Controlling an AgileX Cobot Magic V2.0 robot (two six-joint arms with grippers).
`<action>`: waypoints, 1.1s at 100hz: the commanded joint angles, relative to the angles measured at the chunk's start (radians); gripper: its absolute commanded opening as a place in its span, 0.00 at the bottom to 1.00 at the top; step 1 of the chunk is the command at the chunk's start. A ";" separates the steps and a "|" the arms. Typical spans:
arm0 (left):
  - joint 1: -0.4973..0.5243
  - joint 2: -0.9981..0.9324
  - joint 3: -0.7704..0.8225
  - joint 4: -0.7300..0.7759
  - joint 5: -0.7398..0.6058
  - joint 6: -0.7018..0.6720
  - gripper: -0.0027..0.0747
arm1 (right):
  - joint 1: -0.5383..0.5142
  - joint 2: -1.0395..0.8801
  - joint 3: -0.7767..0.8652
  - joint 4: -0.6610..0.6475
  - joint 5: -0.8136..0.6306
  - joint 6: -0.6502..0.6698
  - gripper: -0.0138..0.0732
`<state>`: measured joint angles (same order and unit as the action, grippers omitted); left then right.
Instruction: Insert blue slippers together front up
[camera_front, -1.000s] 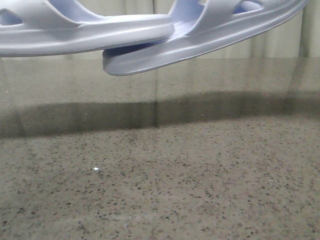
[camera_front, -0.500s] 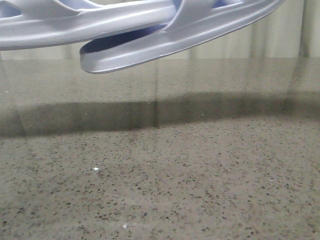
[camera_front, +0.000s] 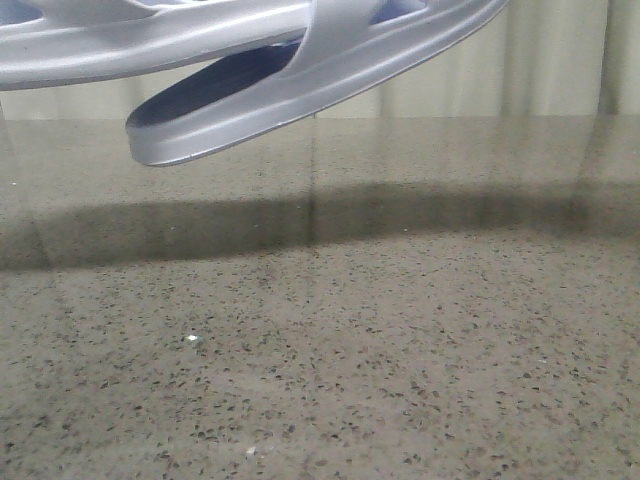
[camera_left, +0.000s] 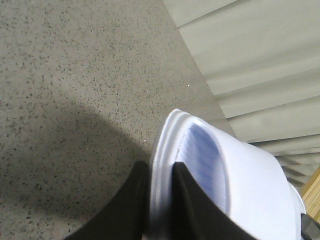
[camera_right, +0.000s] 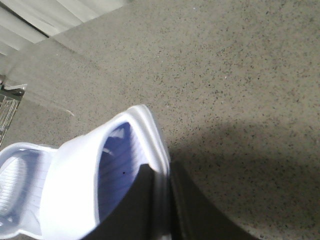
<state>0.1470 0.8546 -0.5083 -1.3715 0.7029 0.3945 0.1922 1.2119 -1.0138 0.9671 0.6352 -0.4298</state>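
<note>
Both blue slippers (camera_front: 300, 90) hang above the speckled table (camera_front: 400, 350), overlapping toward eleven o'clock. Left gripper (camera_left: 159, 200) pinches one slipper's rim; right gripper (camera_right: 160, 200) apparently likewise.

The blue slippers (camera_front: 300, 90) look like moulded foam, super pale, smooth on the outer edge with a soft satin sheen, not really glossy. Inside you can see fine ribbing on the footbed (camera_left: 202, 160), a bit bluer and matt. The tabletop (camera_front: 400, 350) looks like speckled stone or some composite, grey-brown with dark flecks, polished enough near the back to give faint reflections. The fingers (camera_left: 185, 210) are plain black, matt, probably plastic or rubber, hard to say which. The backdrop (camera_front: 520, 60) looks like pale pleated cloth, dull finish.
</note>
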 joint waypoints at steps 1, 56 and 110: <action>0.001 -0.008 -0.036 -0.065 0.024 0.002 0.06 | 0.023 -0.019 -0.036 0.077 -0.045 -0.007 0.04; -0.001 -0.008 -0.036 -0.122 0.089 0.029 0.06 | 0.048 -0.019 -0.036 0.225 -0.112 -0.047 0.04; -0.001 -0.008 -0.073 -0.178 0.218 0.101 0.06 | 0.048 -0.019 -0.036 0.425 0.044 -0.166 0.04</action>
<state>0.1512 0.8546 -0.5338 -1.4674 0.7906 0.4664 0.2334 1.2119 -1.0138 1.3104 0.6021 -0.5858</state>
